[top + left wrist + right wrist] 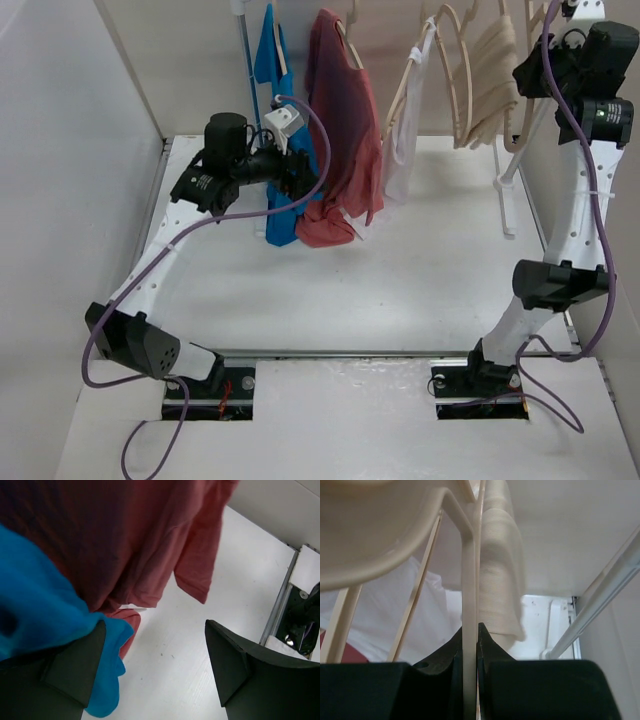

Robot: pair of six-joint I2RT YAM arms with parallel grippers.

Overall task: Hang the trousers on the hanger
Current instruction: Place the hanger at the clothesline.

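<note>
White table (440,262) between plain white walls (60,150)

The white worktop (440,270) carries the white rack's foot (506,205) at its far right, with the lower hem of the red T-shirt (340,120) bunched on it.

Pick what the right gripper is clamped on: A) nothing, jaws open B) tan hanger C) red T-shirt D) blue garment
B: in the right wrist view the right gripper is shut on a thin pale bar of the hanger.
</note>
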